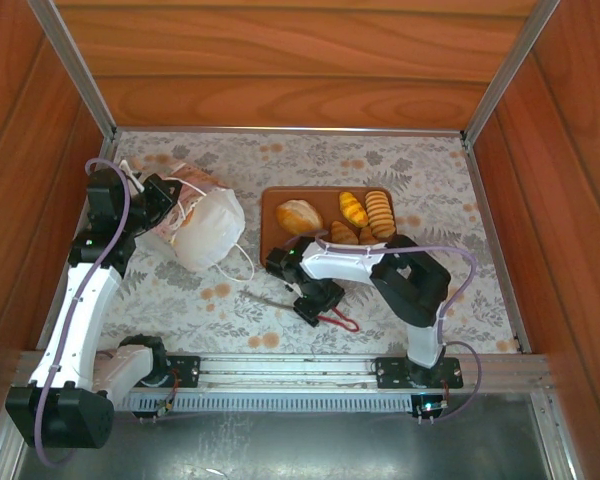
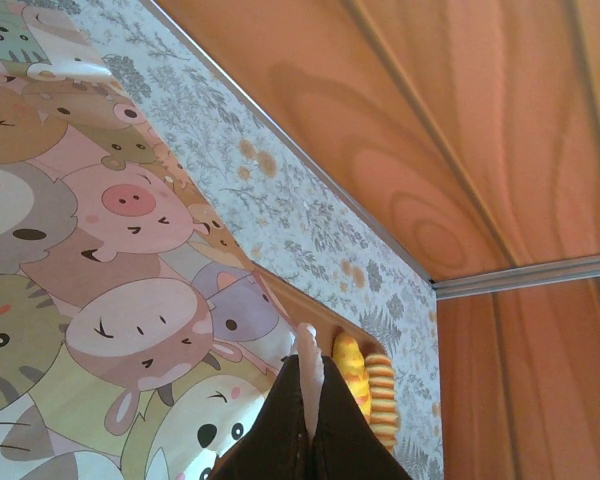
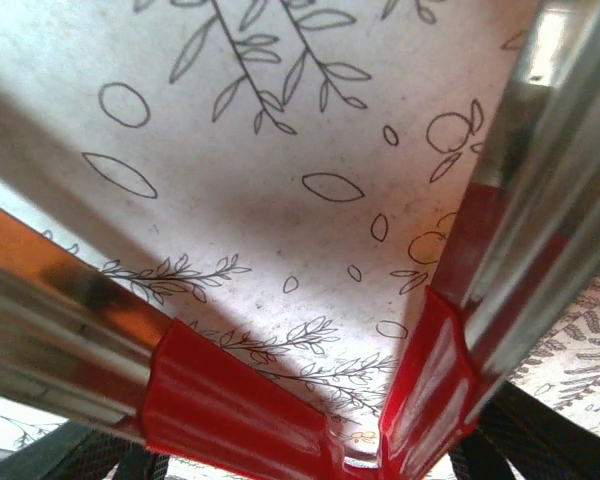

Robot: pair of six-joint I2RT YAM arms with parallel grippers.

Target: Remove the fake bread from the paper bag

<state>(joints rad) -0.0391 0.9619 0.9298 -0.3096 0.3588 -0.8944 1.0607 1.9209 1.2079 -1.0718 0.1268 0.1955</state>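
While the left gripper's (image 2: pixel 308 385) jaws pinch the bag's (image 2: pixel 130 250) edge, the right gripper's (image 1: pixel 315 298) are open around spread tongs (image 3: pixel 240 410) low over the worktop (image 1: pixel 430 180). The bag lies left of the tongs, nearer the left arm. Bread (image 1: pixel 298 215) sits on the tray (image 1: pixel 325 200); any inside is hidden.

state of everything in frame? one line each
left hand: shut on paper bag edge.
right hand: open around tongs.
paper bag: held by its edge.
fake bread: pieces out, on tray.
tongs: arms apart, nothing between.
tray: loaded.
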